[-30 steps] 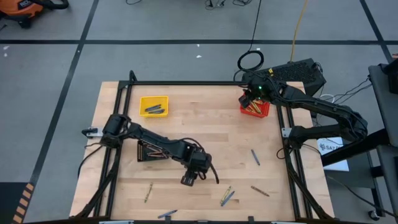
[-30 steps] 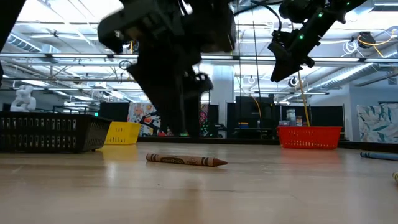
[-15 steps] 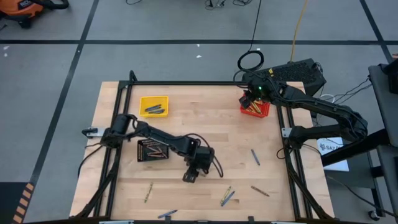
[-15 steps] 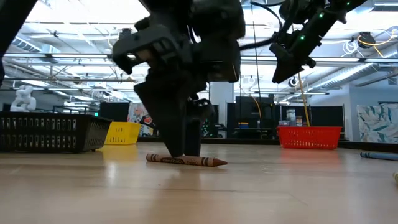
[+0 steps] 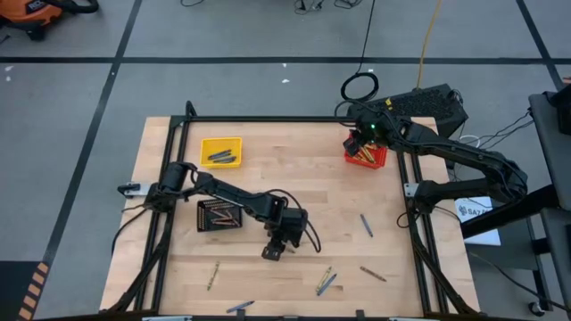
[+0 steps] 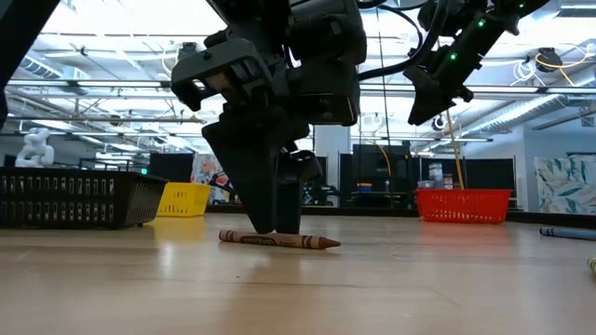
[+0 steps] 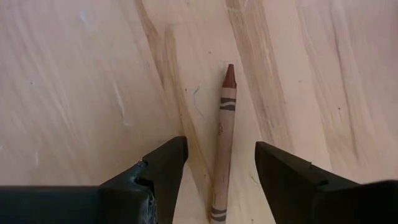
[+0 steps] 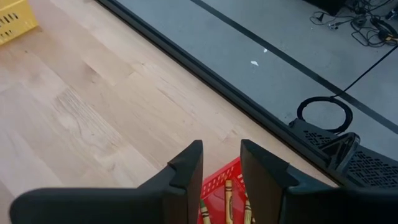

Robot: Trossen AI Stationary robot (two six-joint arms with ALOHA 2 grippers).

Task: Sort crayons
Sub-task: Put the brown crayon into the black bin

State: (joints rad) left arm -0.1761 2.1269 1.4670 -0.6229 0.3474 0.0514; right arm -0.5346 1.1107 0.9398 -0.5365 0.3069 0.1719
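Having dropped over the last second, left tool (image 7: 217,171) now straddling thin brown wax crayon (image 7: 222,134) on pale wood surface (image 7: 74,93), fingers apart, pickup imminent; right tool (image 8: 221,163) slightly parted, gripping nothing, hovering above red mesh basket (image 5: 368,158).

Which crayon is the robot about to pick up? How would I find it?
Start at the black mesh basket on the wooden table's left side. Follow the left arm to its open gripper. Between its fingers lies a brown crayon, alone, apart from the loose crayons near the front edge.
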